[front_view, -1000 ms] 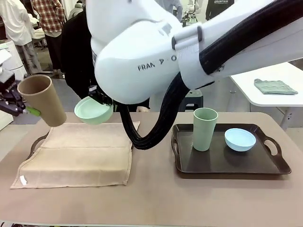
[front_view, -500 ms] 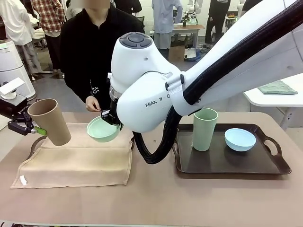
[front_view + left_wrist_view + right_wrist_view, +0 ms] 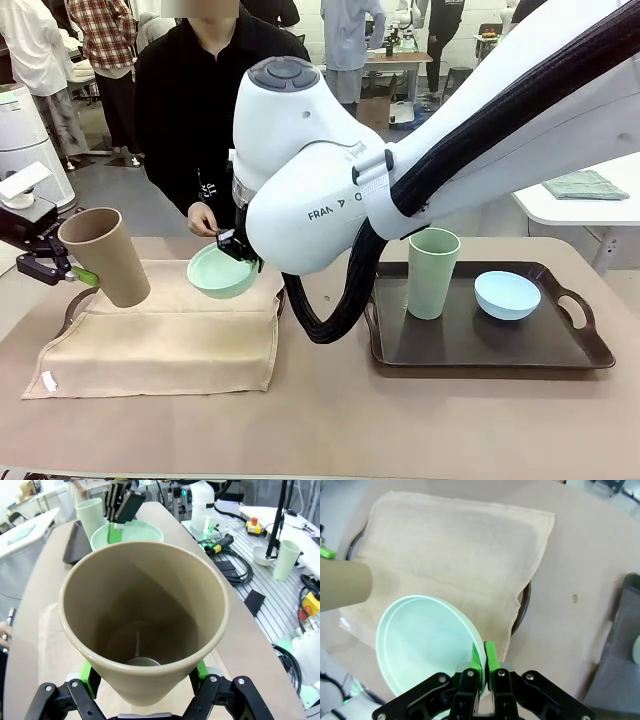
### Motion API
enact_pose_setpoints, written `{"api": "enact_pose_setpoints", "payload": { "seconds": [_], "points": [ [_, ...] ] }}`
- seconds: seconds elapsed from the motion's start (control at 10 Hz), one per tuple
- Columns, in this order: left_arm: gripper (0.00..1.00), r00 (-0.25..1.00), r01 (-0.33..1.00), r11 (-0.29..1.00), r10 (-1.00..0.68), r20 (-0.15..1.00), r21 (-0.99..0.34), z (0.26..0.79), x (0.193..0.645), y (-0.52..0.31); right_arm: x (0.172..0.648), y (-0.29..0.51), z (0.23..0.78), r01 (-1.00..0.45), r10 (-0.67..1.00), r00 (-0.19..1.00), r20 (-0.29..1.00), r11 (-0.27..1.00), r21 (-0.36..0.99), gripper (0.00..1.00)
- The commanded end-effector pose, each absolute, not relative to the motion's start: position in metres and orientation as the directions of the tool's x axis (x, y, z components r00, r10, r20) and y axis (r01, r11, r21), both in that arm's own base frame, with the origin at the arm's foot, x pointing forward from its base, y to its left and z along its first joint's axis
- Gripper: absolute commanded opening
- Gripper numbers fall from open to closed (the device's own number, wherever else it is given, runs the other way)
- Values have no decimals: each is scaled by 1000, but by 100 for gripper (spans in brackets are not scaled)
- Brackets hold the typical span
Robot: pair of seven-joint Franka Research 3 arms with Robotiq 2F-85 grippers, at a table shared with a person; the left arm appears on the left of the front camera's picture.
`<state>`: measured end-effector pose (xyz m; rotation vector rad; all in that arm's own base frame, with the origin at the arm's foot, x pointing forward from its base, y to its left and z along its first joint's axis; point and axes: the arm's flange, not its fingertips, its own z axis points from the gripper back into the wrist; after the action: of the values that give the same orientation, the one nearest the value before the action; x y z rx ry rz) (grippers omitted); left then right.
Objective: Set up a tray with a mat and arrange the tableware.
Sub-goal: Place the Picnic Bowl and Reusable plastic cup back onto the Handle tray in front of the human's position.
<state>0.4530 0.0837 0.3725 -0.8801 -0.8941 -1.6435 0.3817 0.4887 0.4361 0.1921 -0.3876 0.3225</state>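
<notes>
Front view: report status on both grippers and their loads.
Left gripper shut on tan cup, tilted, left end of mat. Right gripper pinching mint bowl by rim, above mat. Person's hand close behind. Pale green cup, blue bowl on right tray.

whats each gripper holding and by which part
Left gripper: tall tan tapered cup, clamped across its lower outer wall. Right gripper: small mint green round bowl, pinched at its rim.

Left gripper (image 3: pixel 75 272) grips tan cup (image 3: pixel 103 256), tilted, above the far-left corner of the mat (image 3: pixel 165 335). Right gripper (image 3: pixel 232 245) pinches the rim of mint green bowl (image 3: pixel 222 272) over the mat's far edge. Pale green cup (image 3: pixel 432 272) and light blue bowl (image 3: pixel 506 295) stand apart in dark tray (image 3: pixel 490 362), right side of table (image 3: pixel 330 420).
</notes>
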Motion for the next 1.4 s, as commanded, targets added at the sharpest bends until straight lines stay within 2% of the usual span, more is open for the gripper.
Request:
{"api": "enact_pose_setpoints", "payload": {
  "seconds": [0.0,0.3,1.1,1.2,1.3],
  "points": [
    [85,-207,966,-232,-431,878,114,351,469,81,404,507,406,-344,290,878,380,935,81,5],
    [85,-188,980,-158,-495,848,125,327,489,79,424,522,376,-393,341,859,382,917,64,5],
    [85,-153,986,-130,-492,857,101,314,509,83,448,530,319,-438,375,868,325,887,148,5],
    [100,-150,987,-129,-484,862,100,314,508,83,449,529,320,-439,372,868,329,885,158,25],
    [100,-150,986,-133,-481,864,97,314,508,83,449,528,323,-436,368,870,328,885,164,64]
  ]
}}
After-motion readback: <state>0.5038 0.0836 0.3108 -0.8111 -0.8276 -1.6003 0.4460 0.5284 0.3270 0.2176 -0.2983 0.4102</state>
